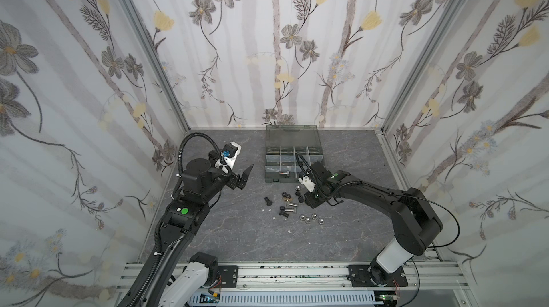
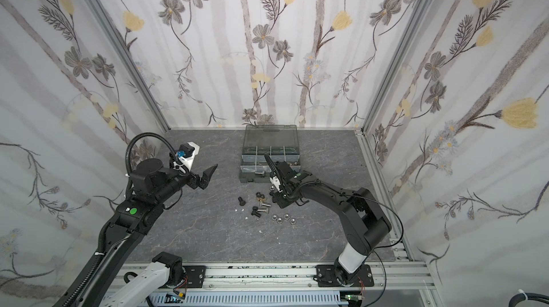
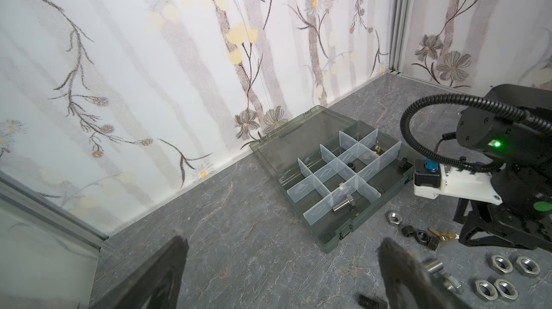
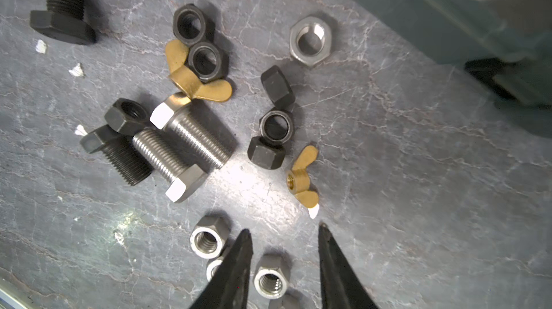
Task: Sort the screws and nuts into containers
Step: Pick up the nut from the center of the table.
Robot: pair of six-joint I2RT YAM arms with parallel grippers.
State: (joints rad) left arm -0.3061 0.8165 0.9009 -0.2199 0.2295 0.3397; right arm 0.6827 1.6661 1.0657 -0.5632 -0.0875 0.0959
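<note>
Top views: dark grey plastic organizer case (image 1: 271, 180), smoky lid (image 1: 292, 136) open. Loose screws (image 1: 283, 212) and nuts (image 1: 308, 220) on grey marbled table (image 1: 237, 237), just before case. Low over them, right gripper (image 1: 310, 204). Beside case, left gripper (image 1: 248, 174), spread wide, empty.

Left wrist: case holds few pieces: silver hex bolt (image 3: 343, 204), black hex nut (image 3: 352, 165), brass wing nut (image 3: 377, 150). Other compartments mostly bare-looking.

Right wrist: right gripper partly spread, pinching nothing. Silver hex nut (image 4: 270, 280) lies between fingers (image 4: 233, 271), apparently untouched. Before case: black bolts (image 4: 64, 8), silver bolts (image 4: 197, 137), black nuts (image 4: 276, 126), wing nuts (image 4: 301, 177). Judged early; most left.

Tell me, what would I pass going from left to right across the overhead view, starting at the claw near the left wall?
left gripper → lone black screw → four silver nuts
</note>
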